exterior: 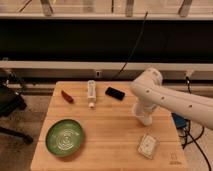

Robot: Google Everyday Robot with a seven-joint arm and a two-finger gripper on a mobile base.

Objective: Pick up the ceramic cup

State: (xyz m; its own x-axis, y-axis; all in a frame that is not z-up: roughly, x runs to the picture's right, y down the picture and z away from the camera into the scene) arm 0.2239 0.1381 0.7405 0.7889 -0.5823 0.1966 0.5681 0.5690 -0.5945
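My white arm (170, 100) reaches in from the right and bends down over the wooden table (107, 127). The gripper (142, 118) points down above the table, right of centre. I cannot make out a small white ceramic cup for certain anywhere. If it is there, the arm and gripper may be hiding some or all of it. A flat white rectangular box (148, 146) lies just in front of the gripper, near the table's front right corner.
A green patterned bowl (65, 137) sits at the front left. A red object (67, 96), a white tube (91, 93) and a black phone (115, 93) lie along the back. A black chair (10, 107) stands to the left, cables and a blue item (180, 122) to the right.
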